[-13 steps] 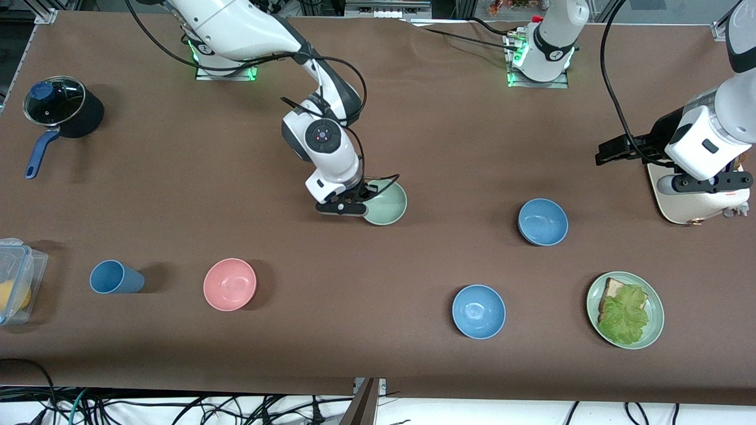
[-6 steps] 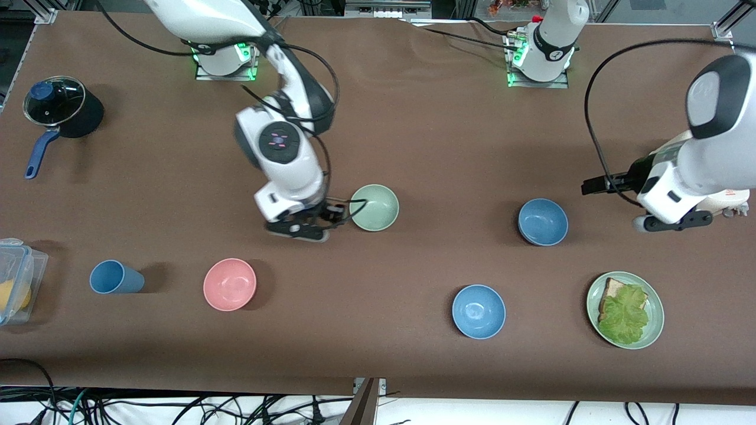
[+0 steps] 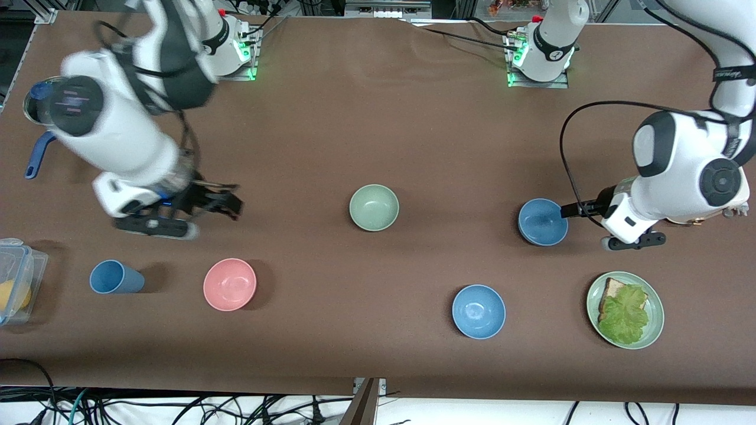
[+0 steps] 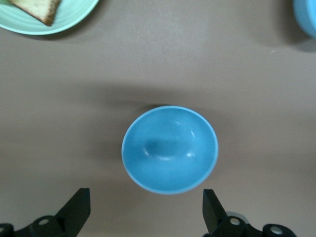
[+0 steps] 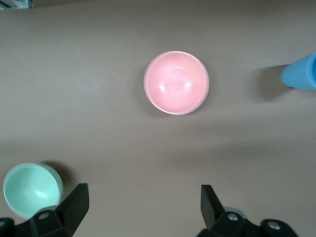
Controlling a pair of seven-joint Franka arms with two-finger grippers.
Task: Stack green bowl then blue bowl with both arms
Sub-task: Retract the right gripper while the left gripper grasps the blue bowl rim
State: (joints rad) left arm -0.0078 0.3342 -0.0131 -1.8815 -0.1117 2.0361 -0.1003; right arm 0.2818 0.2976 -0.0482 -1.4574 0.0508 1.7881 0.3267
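The green bowl [image 3: 374,207] stands alone at mid-table; it also shows in the right wrist view [image 5: 32,190]. The blue bowl [image 3: 542,221] sits toward the left arm's end. My left gripper [image 3: 582,209] hangs open and empty just beside it, toward the left arm's end. In the left wrist view my left gripper [image 4: 145,210] has its jaws wide apart and the blue bowl [image 4: 170,149] lies just ahead of them. My right gripper [image 3: 212,202] is open and empty over bare table, away from the green bowl; its jaws [image 5: 143,207] stand wide apart.
A second blue bowl [image 3: 478,311] and a plate with toast and lettuce [image 3: 652,330] lie nearer the camera. A pink bowl [image 3: 230,284], a blue cup [image 3: 115,277] and a plastic container [image 3: 15,280] are toward the right arm's end. A black pot [image 3: 88,118] stands farther back.
My right gripper let go of the green bowl and swung away toward its own end of the table. The left arm came down toward the blue bowl.
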